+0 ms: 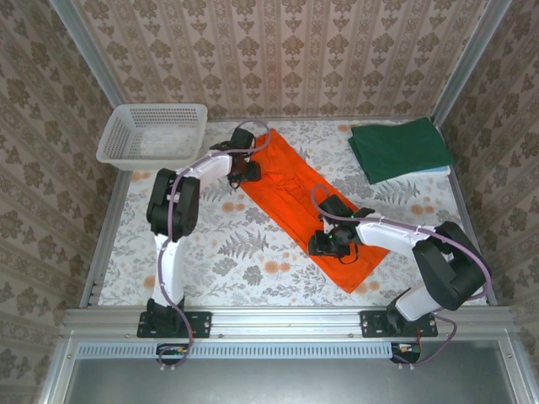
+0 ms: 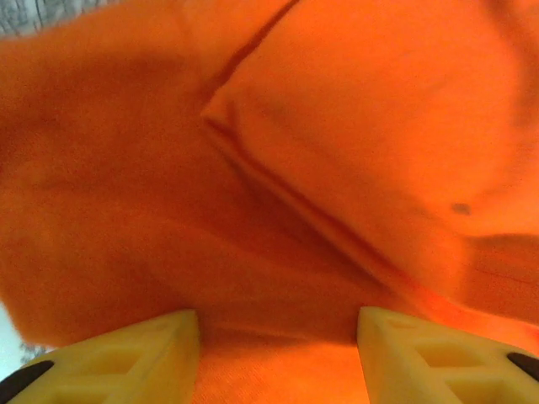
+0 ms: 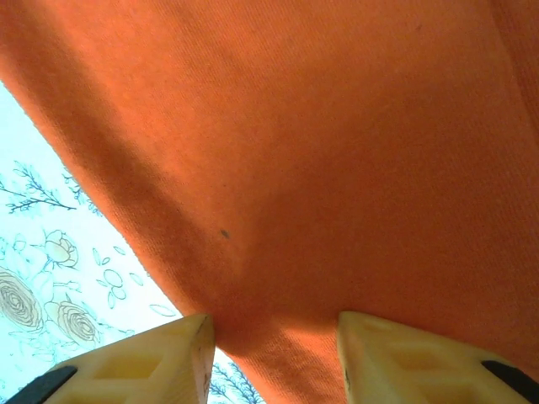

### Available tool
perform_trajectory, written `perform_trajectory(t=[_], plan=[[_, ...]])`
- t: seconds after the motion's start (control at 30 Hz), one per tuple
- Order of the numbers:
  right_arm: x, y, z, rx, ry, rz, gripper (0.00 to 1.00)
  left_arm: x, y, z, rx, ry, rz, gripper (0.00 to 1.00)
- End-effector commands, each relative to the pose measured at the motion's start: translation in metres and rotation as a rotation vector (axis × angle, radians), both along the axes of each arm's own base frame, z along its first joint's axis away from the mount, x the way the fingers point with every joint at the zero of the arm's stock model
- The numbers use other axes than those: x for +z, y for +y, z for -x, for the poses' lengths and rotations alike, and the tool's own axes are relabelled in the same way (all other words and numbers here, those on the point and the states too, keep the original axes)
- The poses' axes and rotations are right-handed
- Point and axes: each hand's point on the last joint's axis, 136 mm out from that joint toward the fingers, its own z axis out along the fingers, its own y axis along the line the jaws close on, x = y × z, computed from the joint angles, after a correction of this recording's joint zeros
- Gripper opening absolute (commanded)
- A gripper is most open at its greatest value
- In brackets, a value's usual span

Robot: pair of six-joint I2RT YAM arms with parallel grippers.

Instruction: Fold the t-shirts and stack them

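Top view, orange t-shirt (image 1: pixel 290 189): lies flat as a long diagonal strip on the table (image 1: pixel 227 244), one end under each pair of jaws
Top view, left gripper (image 1: pixel 244 172): down on the far end of the strip; white basket (image 1: pixel 160 107) off to its outer side
Top view, right gripper (image 1: pixel 324 244): down on the near end, at the strip's inner edge
Top view, green t-shirt (image 1: pixel 400 147): folded, well apart from both jaws, at the far right corner
Left wrist, left gripper (image 2: pixel 278 324): jaws roughly half wide, orange t-shirt (image 2: pixel 379 126) running into the gap, nothing pinched; a folded edge (image 2: pixel 278 177) crosses just ahead of the fingers (image 2: pixel 160 353)
Right wrist, right gripper (image 3: pixel 274 324): jaws roughly half wide, straddling the orange t-shirt (image 3: pixel 337 151) at its edge, bare table (image 3: pixel 50 252) beside the left finger
Step in hand (judgement): taking hold of both ends to fold the strip
Doing it well: close on every layer at once, left jaws past the folded edge; lift both ends level and together so the strip does not skew; lay edge onto edge, then carry to the green one
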Motion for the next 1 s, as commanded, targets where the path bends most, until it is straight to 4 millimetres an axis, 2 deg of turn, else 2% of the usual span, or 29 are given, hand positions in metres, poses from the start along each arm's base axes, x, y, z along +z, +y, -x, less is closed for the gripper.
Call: perform_trajectory(t=[0.0,0.3,0.4,0.5,0.73,0.83,0.97], plan=[[-0.002,-0.001,0.006,-0.007,0.034,0.023,0.45,-0.007,0.012,-0.017,0.017,0.016,-0.052,0.53],[-0.007,0.0,0.009,-0.043,0.067,0.037,0.45,-0.031,0.003,-0.061,-0.038,0.038,-0.125,0.55],[-0.008,0.006,0.01,-0.065,0.084,0.026,0.45,-0.031,-0.003,-0.08,-0.044,0.034,-0.097,0.55],[-0.009,0.015,0.01,-0.104,0.1,-0.001,0.45,-0.016,-0.01,-0.1,-0.043,-0.028,-0.062,0.58],[-0.02,0.058,0.008,-0.239,0.112,-0.086,0.44,0.038,-0.02,-0.134,-0.038,-0.188,0.083,0.62],[-0.018,0.08,0.002,-0.287,0.09,-0.113,0.44,0.066,-0.021,-0.14,-0.042,-0.235,0.124,0.68],[-0.018,0.11,-0.006,-0.364,0.083,-0.161,0.44,0.111,-0.018,-0.132,-0.043,-0.266,0.165,0.76]])
